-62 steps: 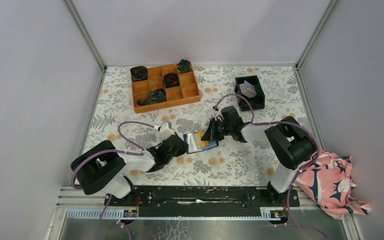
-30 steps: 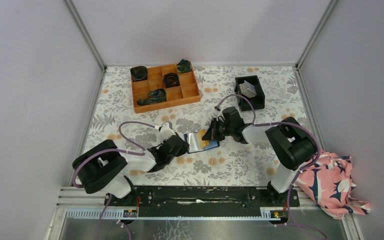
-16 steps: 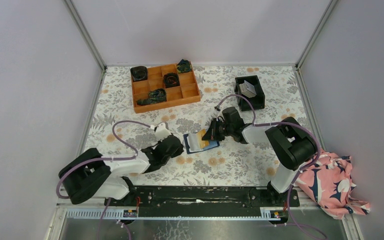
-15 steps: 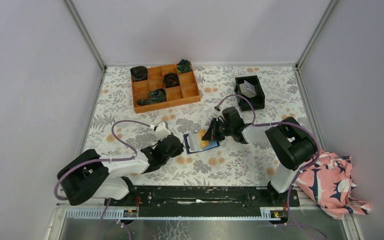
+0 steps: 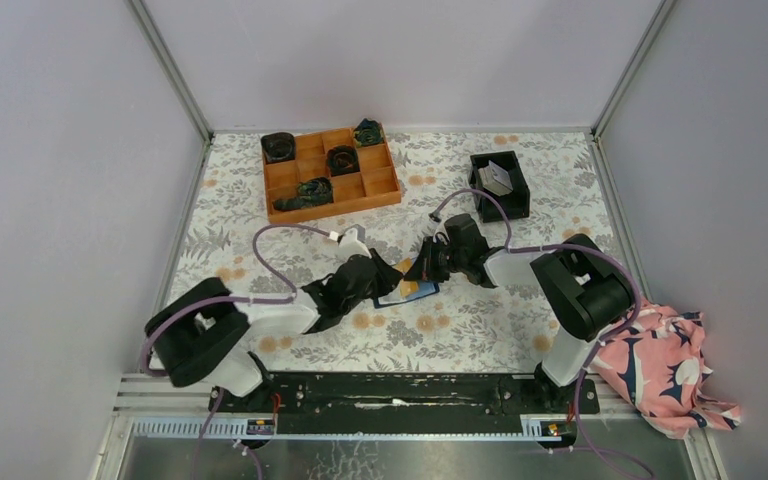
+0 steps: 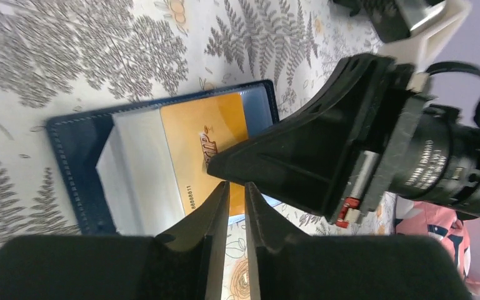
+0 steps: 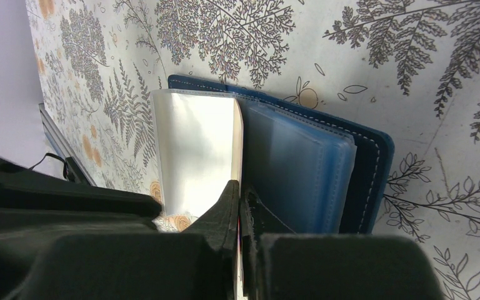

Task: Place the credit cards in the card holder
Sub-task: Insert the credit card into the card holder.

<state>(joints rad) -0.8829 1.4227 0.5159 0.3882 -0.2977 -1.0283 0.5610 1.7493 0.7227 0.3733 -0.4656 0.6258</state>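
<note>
card holder [image 6: 75,156] lies open beneath left tool [image 6: 235,190] and right tool [image 7: 240,187]

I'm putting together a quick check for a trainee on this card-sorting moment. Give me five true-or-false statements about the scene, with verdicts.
1. The card holder lies open on the table. True.
2. The black bin has nothing in it. False: grey cards stand inside it.
3. The right tool is shut on the yellow-orange card at the card holder. True.
4. The left tool is clamped on the card holder. False: its fingers stand slightly apart with nothing between them.
5. The pink cloth lies in the orange tray. False: it lies beside the right arm's base, far from the tray.
</note>
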